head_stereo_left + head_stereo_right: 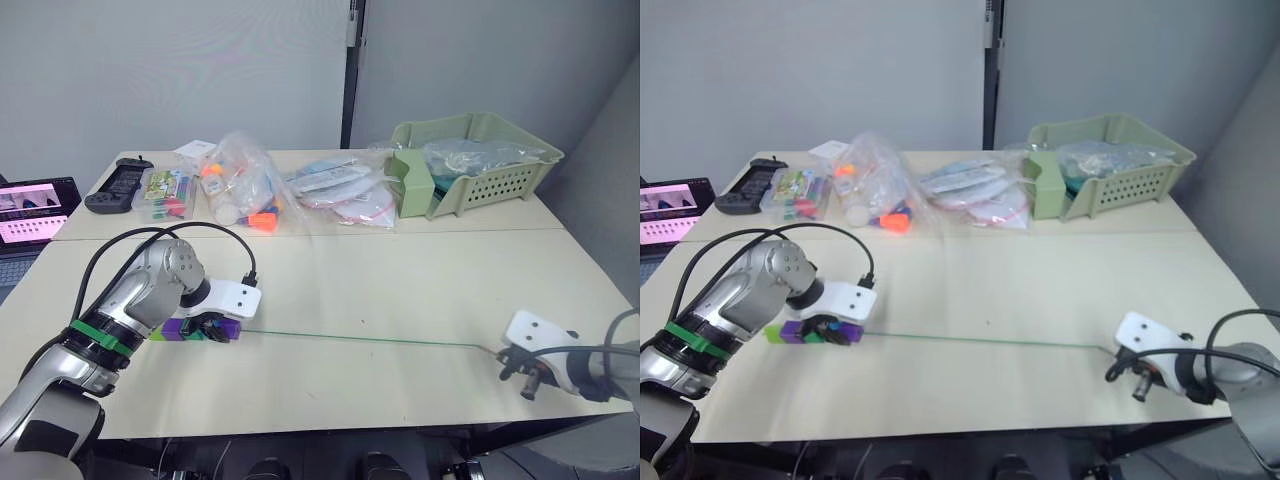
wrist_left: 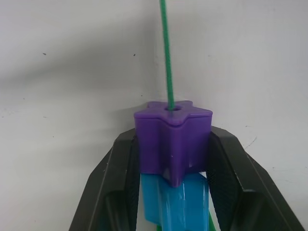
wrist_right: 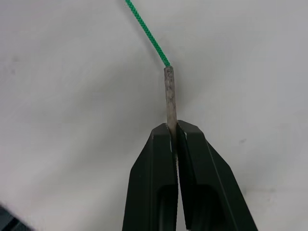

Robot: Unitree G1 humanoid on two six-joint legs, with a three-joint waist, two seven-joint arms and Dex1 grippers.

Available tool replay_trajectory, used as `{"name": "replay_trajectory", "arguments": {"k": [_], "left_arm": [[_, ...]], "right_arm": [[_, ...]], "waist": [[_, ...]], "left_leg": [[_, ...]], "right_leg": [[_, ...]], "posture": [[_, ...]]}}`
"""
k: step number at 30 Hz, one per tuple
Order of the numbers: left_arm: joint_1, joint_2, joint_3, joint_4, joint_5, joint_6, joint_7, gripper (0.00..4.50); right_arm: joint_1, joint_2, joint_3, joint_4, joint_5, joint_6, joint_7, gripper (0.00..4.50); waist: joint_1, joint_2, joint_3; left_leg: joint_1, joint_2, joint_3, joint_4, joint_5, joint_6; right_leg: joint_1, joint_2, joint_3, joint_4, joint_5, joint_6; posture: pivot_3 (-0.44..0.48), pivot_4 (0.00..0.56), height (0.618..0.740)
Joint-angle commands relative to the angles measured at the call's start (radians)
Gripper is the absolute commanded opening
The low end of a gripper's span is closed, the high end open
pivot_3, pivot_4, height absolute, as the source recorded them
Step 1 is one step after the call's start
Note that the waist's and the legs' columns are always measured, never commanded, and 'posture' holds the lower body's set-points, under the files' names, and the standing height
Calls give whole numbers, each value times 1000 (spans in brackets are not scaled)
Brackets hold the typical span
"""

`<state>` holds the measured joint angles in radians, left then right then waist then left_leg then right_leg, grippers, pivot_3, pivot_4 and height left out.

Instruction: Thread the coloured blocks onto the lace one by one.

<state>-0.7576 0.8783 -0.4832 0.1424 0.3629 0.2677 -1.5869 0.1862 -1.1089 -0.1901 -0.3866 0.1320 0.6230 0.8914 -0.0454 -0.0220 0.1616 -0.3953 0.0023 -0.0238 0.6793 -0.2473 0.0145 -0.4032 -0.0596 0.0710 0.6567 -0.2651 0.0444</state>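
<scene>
A row of coloured blocks [image 1: 172, 328] lies on the table at the left, strung on the lace. My left gripper [image 2: 173, 138] is shut on the front one, a purple star-shaped block [image 2: 173, 144], and a blue block [image 2: 175, 204] sits right behind it. The green lace [image 1: 360, 340] leaves the purple block's hole and runs taut across the table to the right. There my right gripper [image 3: 174, 129] is shut on the lace's pale stiff tip [image 3: 169, 94], low over the table near the front edge.
Along the table's back stand a green basket [image 1: 480, 165], several plastic bags of parts [image 1: 245, 185], a clear box of coloured pieces [image 1: 165, 192] and a black controller [image 1: 118, 185]. A laptop [image 1: 30, 215] sits at the far left.
</scene>
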Motion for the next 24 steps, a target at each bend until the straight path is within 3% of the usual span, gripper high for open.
{"name": "replay_trajectory", "arguments": {"k": [1,4,11,20,24], "left_arm": [[49,16,-31,10,21,17,-15,1384],[57,16,-25,7,22,17,-12,1384],[61,33,-10,41,37,21,4,1384],[92,-39,28,-22,-32,59,32,1384],[97,-37,32,-9,-17,-2,53,1384]], "right_arm": [[43,-3,-83,-33,-2,9,5,0],[34,15,-88,-48,4,-2,-11,0],[-132,72,74,-103,10,28,-30,0],[-248,124,255,-41,-7,48,-13,0],[-347,196,349,16,-18,55,-18,0]], "waist": [[0,0,0],[-1,0,0],[-4,0,0],[3,4,-2],[6,3,-2]], "left_leg": [[0,0,0,0,0,0],[1,0,1,0,0,0],[3,2,2,0,0,0],[4,1,3,0,0,0],[9,1,2,0,0,0]], "right_leg": [[0,0,0,0,0,0],[0,0,1,-1,0,0],[1,1,2,-1,-1,1],[2,1,2,0,-1,1],[10,0,1,-3,-1,1]], "posture": [[0,150,740],[0,150,740],[0,150,740],[0,150,740],[0,150,740]]}}
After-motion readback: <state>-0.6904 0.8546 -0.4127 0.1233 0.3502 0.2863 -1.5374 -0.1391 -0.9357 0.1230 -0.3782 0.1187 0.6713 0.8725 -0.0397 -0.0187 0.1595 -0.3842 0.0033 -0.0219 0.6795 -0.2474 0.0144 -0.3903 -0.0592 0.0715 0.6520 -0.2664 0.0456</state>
